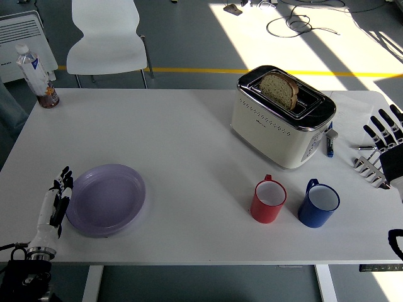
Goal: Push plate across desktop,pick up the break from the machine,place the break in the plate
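A lilac plate (106, 199) lies on the white table (189, 145) at the front left. My left hand (55, 200) stands flat against the plate's left rim, fingers straight and holding nothing. A cream toaster (282, 116) sits at the back right with a slice of brown bread (279, 90) sticking up from its slot. My right hand (384, 141) hovers at the right edge of the table, fingers spread, well clear of the toaster.
A red mug (269, 201) and a blue mug (318, 204) stand in front of the toaster. A small blue object (329, 142) lies right of the toaster. A bottle (36, 77) stands at the back left corner, a white chair (108, 39) behind the table.
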Available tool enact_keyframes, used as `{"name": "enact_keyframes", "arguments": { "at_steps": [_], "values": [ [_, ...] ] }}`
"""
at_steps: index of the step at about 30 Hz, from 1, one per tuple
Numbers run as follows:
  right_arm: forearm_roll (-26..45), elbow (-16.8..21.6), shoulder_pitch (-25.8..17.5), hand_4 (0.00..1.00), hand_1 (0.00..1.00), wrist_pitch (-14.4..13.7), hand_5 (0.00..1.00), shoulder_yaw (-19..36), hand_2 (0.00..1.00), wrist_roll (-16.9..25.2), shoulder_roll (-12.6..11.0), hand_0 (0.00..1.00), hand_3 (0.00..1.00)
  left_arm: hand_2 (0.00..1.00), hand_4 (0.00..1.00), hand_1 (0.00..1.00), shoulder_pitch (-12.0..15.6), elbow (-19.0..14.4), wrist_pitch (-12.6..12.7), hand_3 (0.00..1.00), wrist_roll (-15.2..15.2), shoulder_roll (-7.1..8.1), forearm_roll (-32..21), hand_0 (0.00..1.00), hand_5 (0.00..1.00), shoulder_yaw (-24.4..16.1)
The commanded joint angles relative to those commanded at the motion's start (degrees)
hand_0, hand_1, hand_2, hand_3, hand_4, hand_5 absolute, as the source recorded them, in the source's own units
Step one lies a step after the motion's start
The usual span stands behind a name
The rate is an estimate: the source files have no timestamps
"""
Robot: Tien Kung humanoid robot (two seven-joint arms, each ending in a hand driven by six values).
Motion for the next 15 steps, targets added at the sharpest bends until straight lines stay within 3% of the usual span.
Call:
{"name": "enact_keyframes", "arguments": {
  "at_steps": [15],
  "values": [
    [-0.1, 0.0, 0.5, 0.529, 0.745, 0.0, 0.535, 0.0, 0.751, 0.0, 0.1, 0.775, 0.761, 0.998, 0.542, 0.946, 0.5, -0.2, 0.0, 0.998, 0.0, 0.24, -1.0, 0.906, 0.998, 1.2]
  ]
}}
